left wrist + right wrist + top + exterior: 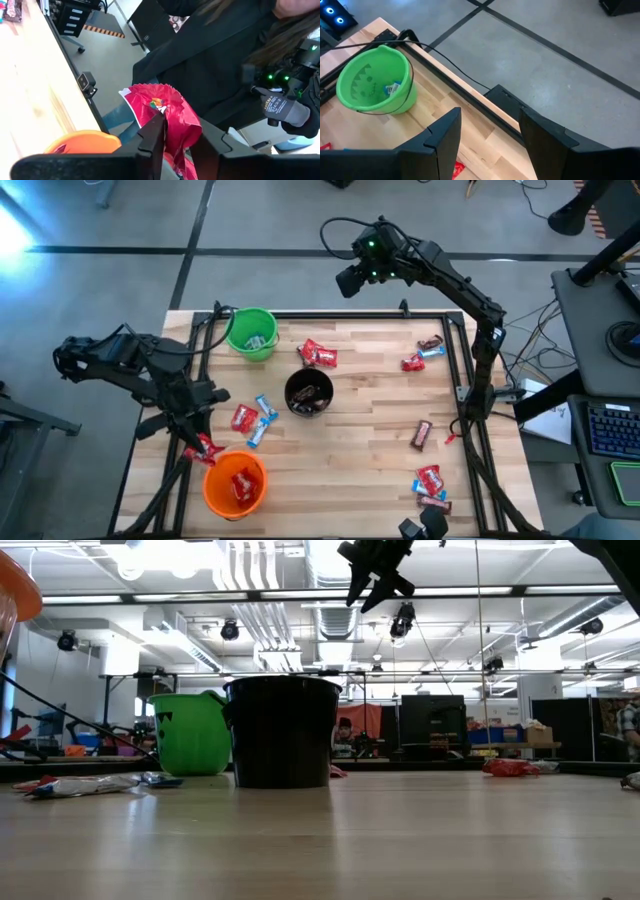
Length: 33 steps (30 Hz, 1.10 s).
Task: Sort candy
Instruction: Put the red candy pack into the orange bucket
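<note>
The left gripper (203,448) hangs at the near-left of the worktop (360,450), just beside the orange cup (236,485). A red candy (165,117) sits between its fingers (152,142), crumpled against one of them; whether they clamp it or have slackened, I cannot tell. More red wrappers lie inside the orange cup. The right gripper (487,132) hovers high beyond the far edge, jaws apart and empty. Loose candy is scattered about: a red-and-blue cluster (252,420) between the orange cup and the black cup (308,392), others toward the right side, and a few pieces inside the green cup (375,82).
</note>
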Tool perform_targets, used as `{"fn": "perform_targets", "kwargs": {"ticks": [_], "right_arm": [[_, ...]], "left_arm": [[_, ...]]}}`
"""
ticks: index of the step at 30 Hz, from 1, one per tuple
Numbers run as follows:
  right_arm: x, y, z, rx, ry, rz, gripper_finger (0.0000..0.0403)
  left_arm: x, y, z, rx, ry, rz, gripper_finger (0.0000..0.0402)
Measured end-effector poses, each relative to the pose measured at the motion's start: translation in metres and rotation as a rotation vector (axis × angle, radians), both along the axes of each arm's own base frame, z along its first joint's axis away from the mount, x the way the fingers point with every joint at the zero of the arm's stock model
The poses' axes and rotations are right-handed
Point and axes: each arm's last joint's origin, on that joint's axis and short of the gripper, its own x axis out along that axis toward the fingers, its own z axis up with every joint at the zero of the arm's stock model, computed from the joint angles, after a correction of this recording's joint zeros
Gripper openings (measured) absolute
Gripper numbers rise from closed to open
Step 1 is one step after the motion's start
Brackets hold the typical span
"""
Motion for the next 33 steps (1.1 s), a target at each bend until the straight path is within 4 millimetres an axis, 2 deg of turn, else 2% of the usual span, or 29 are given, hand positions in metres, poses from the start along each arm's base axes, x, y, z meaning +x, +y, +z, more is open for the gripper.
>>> {"fn": "perform_targets", "kwargs": {"ticks": [13, 22, 33], "right_arm": [[-0.003, -0.004, 0.0, -0.005, 0.006, -0.008, 0.0192], [-0.007, -0.009, -0.001, 0.002, 0.011, -0.024, 0.0192], [-0.015, -0.02, -0.001, 0.008, 0.009, -0.068, 0.0192]], "left_arm": [[0.001, -0.001, -0.001, -0.009, 0.032, 0.025, 0.0069], [0.005, -0.006, -0.021, -0.001, 0.125, 0.021, 0.0069], [0.008, -0.009, -0.02, -0.009, 0.087, 0.018, 0.007]]}}
